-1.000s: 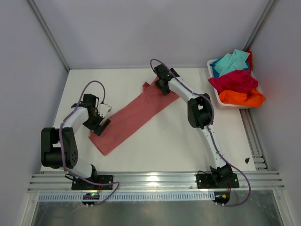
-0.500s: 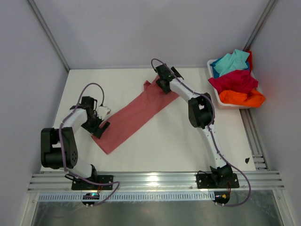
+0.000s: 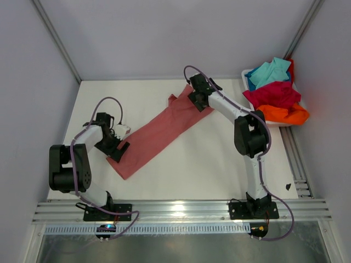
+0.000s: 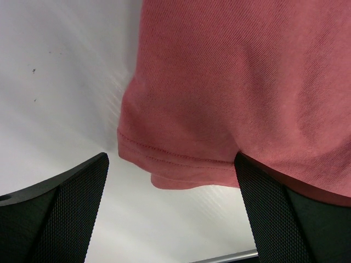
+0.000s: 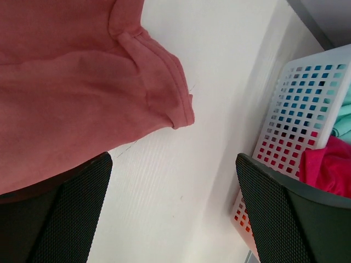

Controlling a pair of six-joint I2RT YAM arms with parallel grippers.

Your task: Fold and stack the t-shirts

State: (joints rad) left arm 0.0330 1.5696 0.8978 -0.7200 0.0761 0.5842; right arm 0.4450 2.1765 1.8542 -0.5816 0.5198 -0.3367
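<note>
Pink tee (image 3: 159, 131): my L pincer (image 3: 118, 147), jaws wide, sits empty at its near-left end; R pincer (image 3: 197, 101), also wide, at its far-right end. Tee lies as a diag. strip on bench (image 3: 208, 159). Crimson tee (image 3: 272, 93), orange tee (image 3: 285, 114) & turquoise tee (image 3: 270, 71) heaped in white tub (image 3: 253, 116), far R.

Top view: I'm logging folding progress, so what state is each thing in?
salmon-pink t-shirt: folded to a long strip, lying flat
turquoise t-shirt: crumpled in tub
crimson t-shirt: crumpled in tub
orange t-shirt: crumpled in tub
white tub: holding several t-shirts
left gripper: open, at strip's near end
right gripper: open, at far end
</note>
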